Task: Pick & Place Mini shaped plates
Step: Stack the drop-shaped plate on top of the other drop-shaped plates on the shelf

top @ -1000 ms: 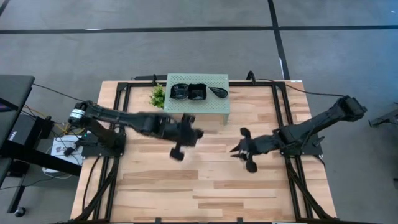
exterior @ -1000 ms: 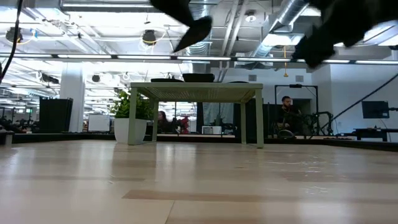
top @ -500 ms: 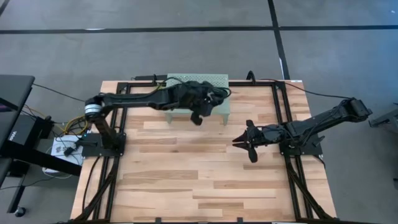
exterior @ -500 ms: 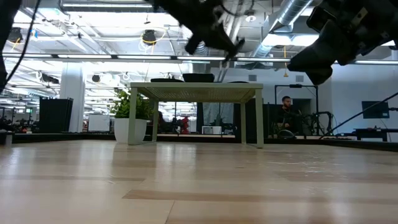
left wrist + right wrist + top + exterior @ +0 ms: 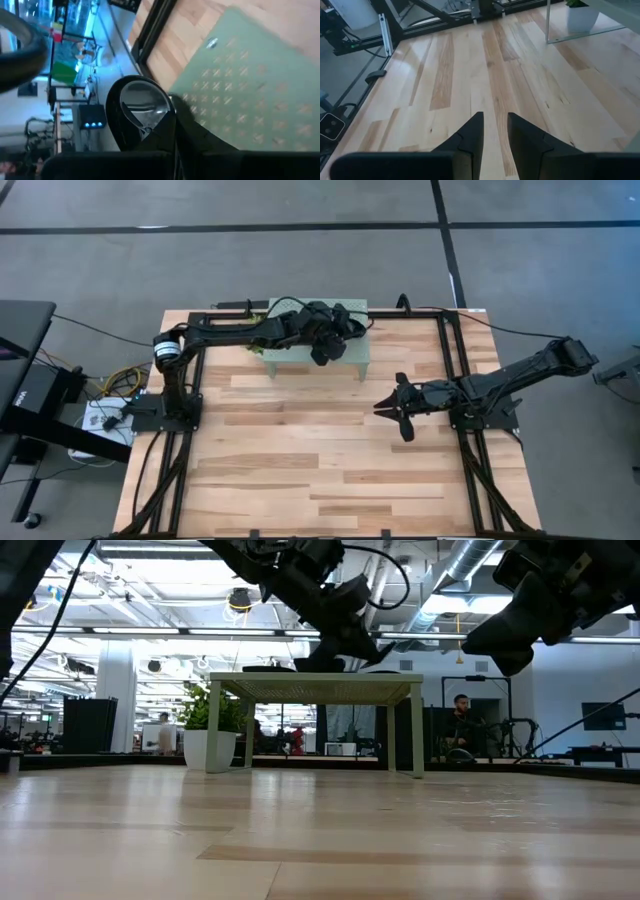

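Note:
My left gripper point(image 5: 345, 328) reaches over the mint-green perforated stand point(image 5: 352, 354) by the table's far edge, shut on a glossy black mini shaped plate point(image 5: 135, 107). In the low view it hangs just above the stand's top point(image 5: 320, 688). More black plates point(image 5: 268, 668) lie flat on the stand; in the high view the left arm covers most of them. My right gripper point(image 5: 380, 409) hovers open over bare wood right of the table's middle, away from the stand, with nothing between its fingers point(image 5: 495, 117). My left gripper holds the plate by its rim point(image 5: 167, 112). One finger point(image 5: 161, 135) lies inside the dish and the other outside. The fingers slant down from the table's left. Whether the plate touches the stand's top, I cannot tell.
A small green plant in a white pot point(image 5: 208, 730) stands beside the stand's left leg. Black frame rails point(image 5: 448, 370) run along the table's sides. Bare wood point(image 5: 300, 460) stretches across the near half. People show in the room point(image 5: 460, 715) beyond the table.
My left gripper has swung from above the table's middle toward the far edge and now sits low over the stand, its wrist turned. My right gripper has drawn slightly toward the far edge, then kept still.

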